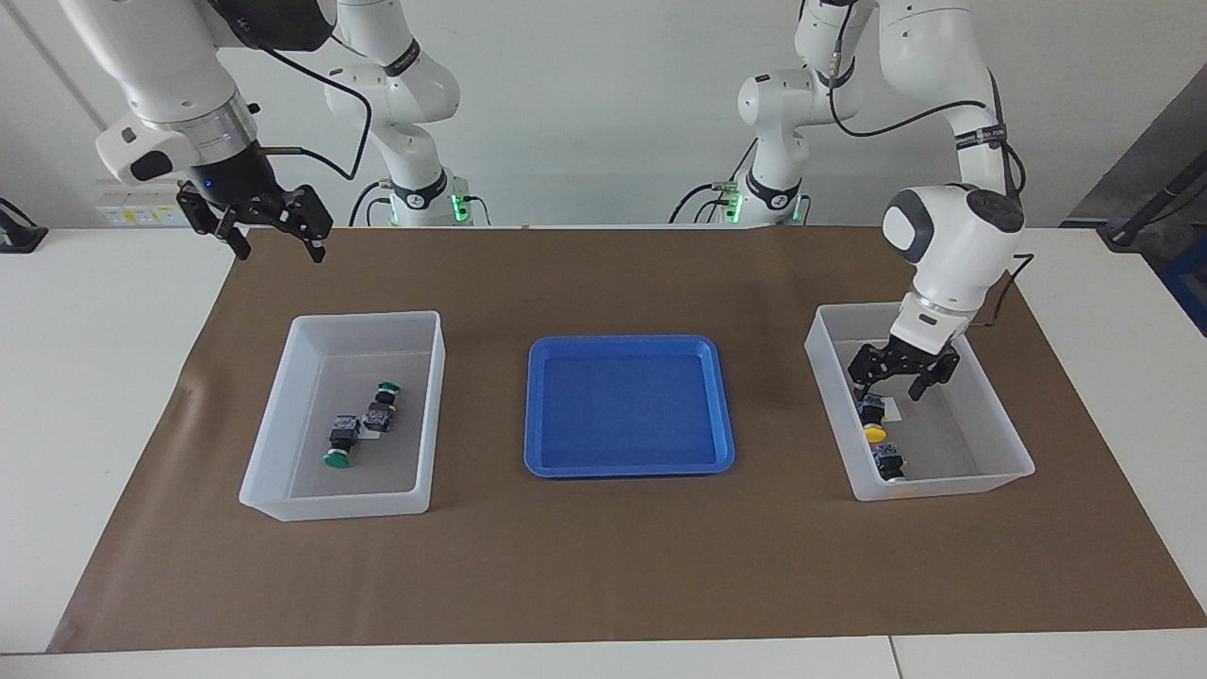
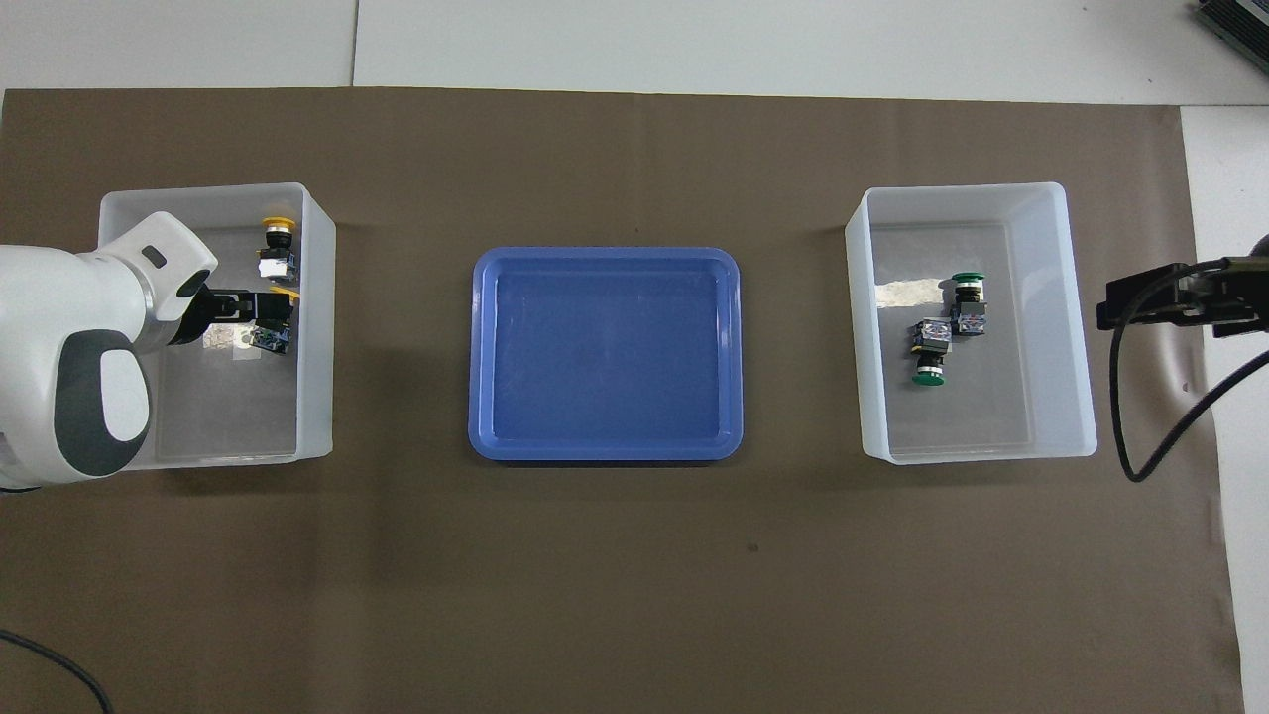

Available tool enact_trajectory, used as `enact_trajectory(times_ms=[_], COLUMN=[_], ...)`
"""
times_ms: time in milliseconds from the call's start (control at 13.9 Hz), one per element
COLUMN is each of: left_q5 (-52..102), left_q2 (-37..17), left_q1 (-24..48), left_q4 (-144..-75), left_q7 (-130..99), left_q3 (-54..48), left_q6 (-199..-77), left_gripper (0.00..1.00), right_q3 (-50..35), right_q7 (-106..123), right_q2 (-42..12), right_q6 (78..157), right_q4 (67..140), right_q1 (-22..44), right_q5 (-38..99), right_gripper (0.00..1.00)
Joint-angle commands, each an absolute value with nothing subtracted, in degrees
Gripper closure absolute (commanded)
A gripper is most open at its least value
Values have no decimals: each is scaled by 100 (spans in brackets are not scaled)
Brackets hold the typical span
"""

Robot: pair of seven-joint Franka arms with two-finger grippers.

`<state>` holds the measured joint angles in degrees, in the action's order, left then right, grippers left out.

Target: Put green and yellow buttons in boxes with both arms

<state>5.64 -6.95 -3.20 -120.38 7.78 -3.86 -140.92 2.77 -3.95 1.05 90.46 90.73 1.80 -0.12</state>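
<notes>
Two yellow buttons lie in the clear box (image 1: 1009,443) (image 2: 213,188) at the left arm's end. One yellow button (image 1: 874,422) (image 2: 270,339) rests just under my left gripper (image 1: 891,385) (image 2: 260,317), which hangs open above it and holds nothing. The other yellow button (image 1: 887,462) (image 2: 276,236) lies farther from the robots. Two green buttons (image 1: 382,404) (image 1: 341,443) (image 2: 967,297) (image 2: 930,357) lie together in the clear box (image 1: 368,318) (image 2: 962,188) at the right arm's end. My right gripper (image 1: 273,236) (image 2: 1155,297) waits open and empty, high over the mat's right side.
A blue tray (image 1: 627,405) (image 2: 605,352) sits between the two boxes on the brown mat (image 1: 603,556) (image 2: 634,575). A black cable (image 2: 1155,416) hangs from the right arm beside its box.
</notes>
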Motion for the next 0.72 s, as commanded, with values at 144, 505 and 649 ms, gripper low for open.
enact_trajectory(times_ms=[144,505,649], left_q5=[492,396,-130], left_q2=[-37,702,782], left_q1=[-97,298,499], left_q4=[-11962,-12050,-11910], left_q7=[993,941,653], left_q3=[-352,-360,-430], left_q6=[-13405,-12491,-12070], left_gripper=[0,0,0], right_q3=[167,167,167], right_q7=[-466,-466,-466], right_q2=[229,229,229], right_q6=[9026,9026,9026], right_q4=[9193,9193,9193], right_q1=[70,70,70], right_q5=[-53,-53,-53], right_gripper=[0,0,0])
